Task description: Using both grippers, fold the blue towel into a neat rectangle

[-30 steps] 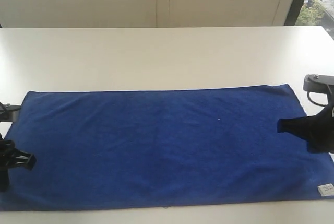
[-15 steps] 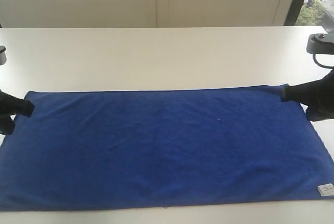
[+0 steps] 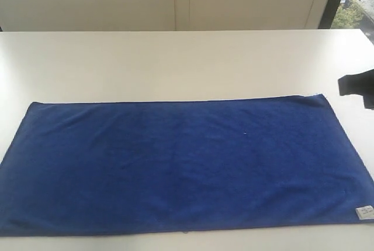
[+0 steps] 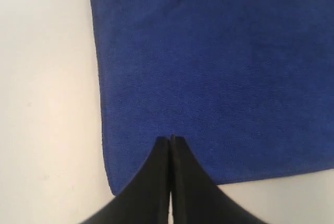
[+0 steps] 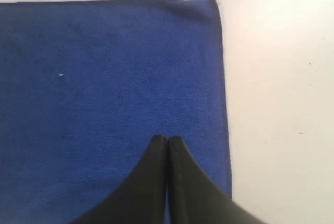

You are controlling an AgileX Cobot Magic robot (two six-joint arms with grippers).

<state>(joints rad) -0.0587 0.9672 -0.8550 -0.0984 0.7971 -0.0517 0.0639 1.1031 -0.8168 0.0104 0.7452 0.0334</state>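
On the left side of the table (image 3: 175,58), the exterior view gives me no sight of the left claw (image 4: 171,141); only its own wrist camera shows it. There the two black fingers are pressed together with nothing between them, and the tip lines up over the blue towel (image 4: 209,67) near one of its corners, with bare table beside the cloth's edge. Whether the tip touches the cloth I cannot tell from that view.

The blue towel (image 3: 181,166) lies spread flat and unfolded across the near half of the table, long side running left to right. The exterior view alone shows its whole outline and the small white label (image 3: 364,211) at the near right corner. A tiny white speck (image 3: 245,134) sits on the cloth right of the middle, and the right wrist camera picks it up too (image 5: 61,74).

At the right edge of the exterior view the right claw (image 3: 350,85) shows as a dark shape just beyond the towel's far right corner. Its wrist camera shows the fingers (image 5: 167,141) closed tight, holding nothing, with the towel's right edge and that far corner in sight.
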